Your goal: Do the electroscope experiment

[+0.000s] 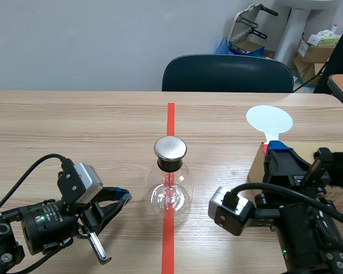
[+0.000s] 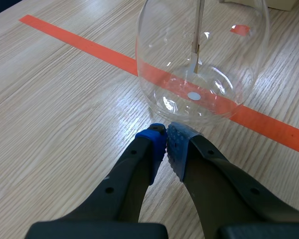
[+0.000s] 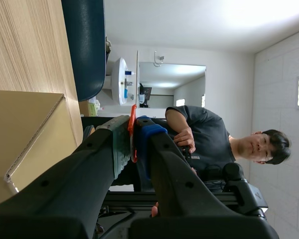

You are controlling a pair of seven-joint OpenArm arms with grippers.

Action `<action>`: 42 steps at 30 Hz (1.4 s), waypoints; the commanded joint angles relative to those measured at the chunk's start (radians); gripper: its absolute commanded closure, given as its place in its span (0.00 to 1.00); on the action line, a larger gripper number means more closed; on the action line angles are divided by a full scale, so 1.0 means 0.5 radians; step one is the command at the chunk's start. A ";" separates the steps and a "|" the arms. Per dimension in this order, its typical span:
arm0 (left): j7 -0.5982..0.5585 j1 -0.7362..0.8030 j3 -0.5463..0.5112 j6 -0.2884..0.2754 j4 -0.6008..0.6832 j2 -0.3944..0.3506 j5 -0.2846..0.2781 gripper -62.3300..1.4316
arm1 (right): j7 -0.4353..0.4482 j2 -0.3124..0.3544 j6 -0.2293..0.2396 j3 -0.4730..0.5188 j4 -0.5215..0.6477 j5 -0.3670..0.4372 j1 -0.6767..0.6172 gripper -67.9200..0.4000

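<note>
The electroscope (image 1: 170, 188), a clear glass flask with a round metal cap (image 1: 170, 148), stands on the table's middle over the red tape line. My left gripper (image 1: 124, 197) lies low to its left. In the left wrist view that gripper (image 2: 165, 137) is shut on nothing, tips just short of the flask (image 2: 202, 64), whose inner rod (image 2: 196, 45) hangs straight. My right gripper (image 1: 272, 147) at the right is shut on the red handle of a white round paddle (image 1: 268, 119) that points away from me. The right wrist view shows the gripper (image 3: 134, 129) pinching the handle (image 3: 132, 119).
A cardboard box (image 1: 256, 168) sits under the right gripper. A dark chair (image 1: 227, 74) stands behind the table's far edge. Boxes and gear fill the room's back right corner. A person (image 3: 214, 144) shows in the right wrist view, beyond the gripper.
</note>
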 commanded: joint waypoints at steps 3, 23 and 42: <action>-0.029 -0.005 -0.009 -0.003 0.025 0.011 -0.011 0.89 | -0.008 0.027 -0.027 0.004 0.041 -0.001 0.012 0.98; -0.029 -0.005 -0.009 -0.003 0.025 0.011 -0.011 0.89 | 0.426 0.027 -0.027 0.004 0.041 -0.001 0.012 0.98; -0.029 -0.005 -0.009 -0.003 0.025 0.011 -0.011 0.89 | 1.281 0.027 -0.027 0.004 0.041 -0.001 0.012 0.98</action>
